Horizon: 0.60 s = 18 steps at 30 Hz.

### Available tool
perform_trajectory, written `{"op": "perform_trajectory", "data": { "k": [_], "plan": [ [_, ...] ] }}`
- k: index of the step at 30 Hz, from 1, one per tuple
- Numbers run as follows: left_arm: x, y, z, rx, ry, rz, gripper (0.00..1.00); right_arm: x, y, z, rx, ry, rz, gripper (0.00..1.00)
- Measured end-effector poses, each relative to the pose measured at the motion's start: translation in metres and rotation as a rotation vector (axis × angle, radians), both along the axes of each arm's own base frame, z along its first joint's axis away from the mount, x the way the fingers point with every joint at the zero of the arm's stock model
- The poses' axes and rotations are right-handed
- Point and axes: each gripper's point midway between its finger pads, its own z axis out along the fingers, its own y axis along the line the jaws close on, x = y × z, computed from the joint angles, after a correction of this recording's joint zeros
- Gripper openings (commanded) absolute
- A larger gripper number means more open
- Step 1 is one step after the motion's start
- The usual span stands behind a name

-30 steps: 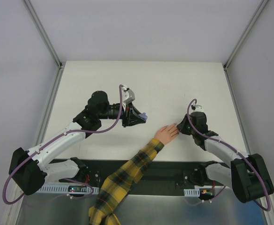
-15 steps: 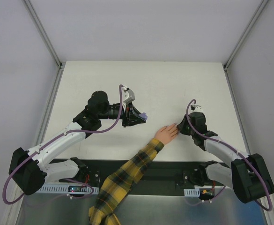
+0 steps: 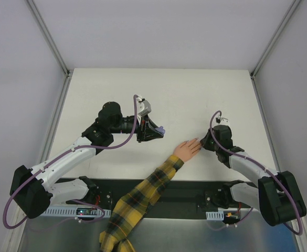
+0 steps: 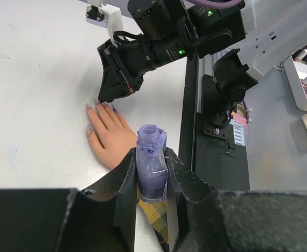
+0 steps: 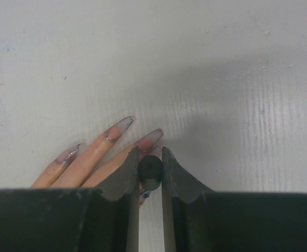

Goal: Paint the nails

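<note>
A small peach hand (image 3: 186,149) with a yellow-and-black plaid sleeve (image 3: 143,197) lies flat on the white table. Its long pale nails (image 5: 123,123) carry smears of purple at the edges. They also show in the left wrist view (image 4: 89,106). My right gripper (image 3: 202,143) is at the fingertips. In the right wrist view it (image 5: 150,153) is shut on the black brush cap (image 5: 150,171), which is low over a nail (image 5: 152,135). My left gripper (image 3: 153,132) is shut on the open purple bottle (image 4: 151,169) and holds it to the left of the hand.
The arm bases and a black rail (image 3: 195,191) run along the near edge. Metal frame posts (image 3: 53,44) bound the table at left and right. A white tray with small items (image 4: 306,68) stands off the table edge.
My right gripper has shifted very slightly at the fingertips. The left arm, the bottle and the hand have not moved.
</note>
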Motion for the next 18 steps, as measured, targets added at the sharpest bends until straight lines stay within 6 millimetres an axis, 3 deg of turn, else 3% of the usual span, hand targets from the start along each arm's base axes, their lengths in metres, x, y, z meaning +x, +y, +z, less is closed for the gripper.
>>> {"op": "perform_trajectory", "data": {
  "k": [6, 9, 13, 18],
  "plan": [
    [0.0, 0.0, 0.0, 0.0, 0.0, 0.0, 0.0, 0.001, -0.004, 0.002, -0.006, -0.006, -0.013, 0.01],
    [0.0, 0.0, 0.0, 0.0, -0.001, -0.001, 0.0, 0.0, -0.004, 0.012, 0.002, -0.034, -0.009, 0.01],
    [0.0, 0.0, 0.0, -0.002, -0.007, -0.001, 0.0, 0.002, -0.002, 0.047, 0.023, -0.108, 0.001, 0.01],
    [0.002, -0.001, 0.003, -0.008, -0.05, -0.006, 0.0, -0.002, 0.012, 0.114, 0.068, -0.222, 0.07, 0.01]
  ]
}}
